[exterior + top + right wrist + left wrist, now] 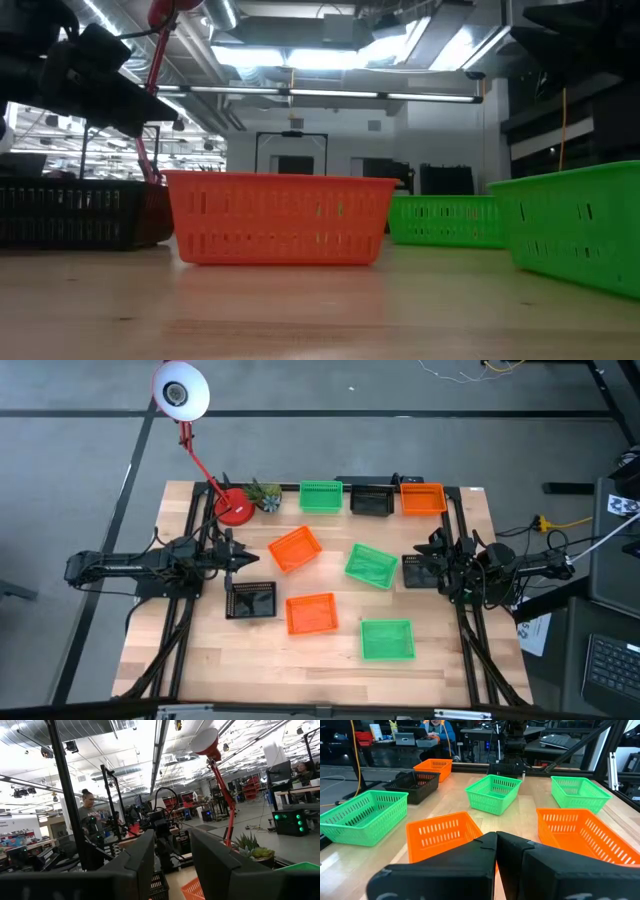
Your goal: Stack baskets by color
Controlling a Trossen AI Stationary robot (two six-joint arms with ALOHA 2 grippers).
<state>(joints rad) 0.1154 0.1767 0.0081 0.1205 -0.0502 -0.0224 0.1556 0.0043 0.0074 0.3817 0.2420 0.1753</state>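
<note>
Green, orange and black baskets sit singly on the wooden table (200,660), each on its base. At the far edge stand a green basket (320,496), a black basket (371,501) and an orange basket (422,498). Scattered in the middle are an orange basket (295,548), a green basket (371,565), a black basket (252,600), a second orange basket (311,613) and a second green basket (387,639). My left gripper (255,560) (496,840) is shut and empty at the table's left, pointing level at the nearest orange basket (445,832). My right gripper (428,552) (172,855) is open and empty at the table's right, tilted upward beside another black basket (415,571).
A red-based desk lamp (235,508) and a small plant (266,495) stand at the far left of the table. Black frame rails (180,650) run along both sides. Bare wood lies along the near edge. A person (89,815) shows in the room beyond.
</note>
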